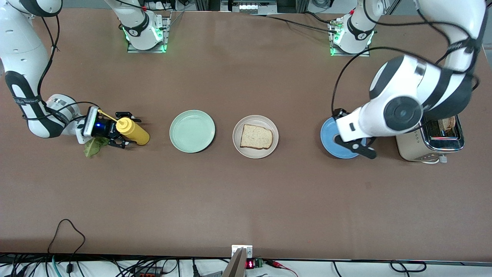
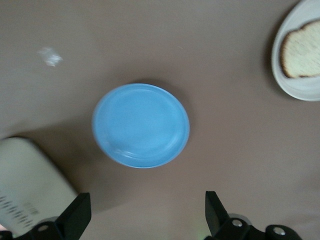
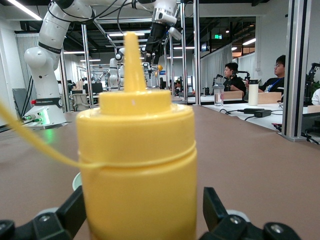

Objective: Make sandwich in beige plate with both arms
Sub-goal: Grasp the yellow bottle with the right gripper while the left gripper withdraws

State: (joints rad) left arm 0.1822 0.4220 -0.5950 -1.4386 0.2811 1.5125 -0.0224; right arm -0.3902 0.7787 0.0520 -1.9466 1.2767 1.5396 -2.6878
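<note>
Currently, the lettuce leaf (image 1: 93, 146) needed on the toast slice (image 1: 256, 137) in the beige plate (image 1: 255, 120) is found just under the right gripper (image 1: 123, 129), whose spread fingers flank the mustard bottle (image 1: 133, 131), while the left gripper (image 1: 357, 147) is released over the blue plate (image 1: 329, 143).

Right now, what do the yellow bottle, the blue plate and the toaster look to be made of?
The yellow bottle looks like soft matte plastic: a molded cone nozzle and a tethered cap strap. The blue plate looks glazed ceramic or hard plastic, since its rim shows only a faint sheen; I can't say which. The toaster seems metal, with a mirror-bright top and cream sides.
</note>
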